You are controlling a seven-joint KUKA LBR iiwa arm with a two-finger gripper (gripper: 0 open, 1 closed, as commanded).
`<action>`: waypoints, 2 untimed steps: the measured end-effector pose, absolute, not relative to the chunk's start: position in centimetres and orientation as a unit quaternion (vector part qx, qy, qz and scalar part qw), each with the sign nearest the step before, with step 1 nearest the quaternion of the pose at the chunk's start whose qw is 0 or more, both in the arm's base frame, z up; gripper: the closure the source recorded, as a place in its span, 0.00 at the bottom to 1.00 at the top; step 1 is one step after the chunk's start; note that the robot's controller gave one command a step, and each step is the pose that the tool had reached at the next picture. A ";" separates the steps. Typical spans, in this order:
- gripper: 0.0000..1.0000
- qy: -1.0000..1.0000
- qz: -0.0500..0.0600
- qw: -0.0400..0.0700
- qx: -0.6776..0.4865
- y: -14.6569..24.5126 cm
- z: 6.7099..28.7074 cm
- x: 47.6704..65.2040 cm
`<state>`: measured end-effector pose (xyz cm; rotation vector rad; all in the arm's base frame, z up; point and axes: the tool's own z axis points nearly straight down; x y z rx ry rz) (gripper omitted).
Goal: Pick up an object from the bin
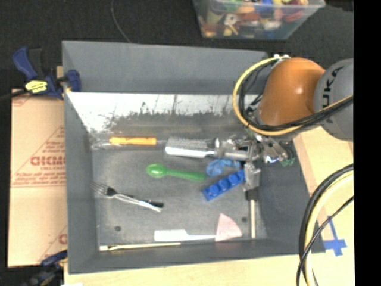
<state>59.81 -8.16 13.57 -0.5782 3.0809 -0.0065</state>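
— What stage is it at, would you say?

— The reach, I'd guess. The gripper (249, 168) hangs low at the right of the grey metal bin (77, 159), just beside the right end of a blue studded plastic brick (223, 185). I see nothing lifted.

— Is its hand spread or pinched?

— Can't tell from here; the wrist metalwork muddles it.

— So what next?

— Probably settle over that brick and grip squarely across it. A second, paler blue piece (216, 167) lies right against it. A green plastic spoon (172, 173) points in from the left, and a silver brush (189, 150) sits just above. Those crowd the spot. The black-handled fork (128, 198), orange pen (134, 140) and pink wedge (228, 226) lie well apart.
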 end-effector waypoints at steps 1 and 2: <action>0.00 0.975 -0.001 0.001 -0.222 -8.2 10.0 58.3; 0.00 0.934 -0.004 0.006 -0.356 -10.3 7.2 59.0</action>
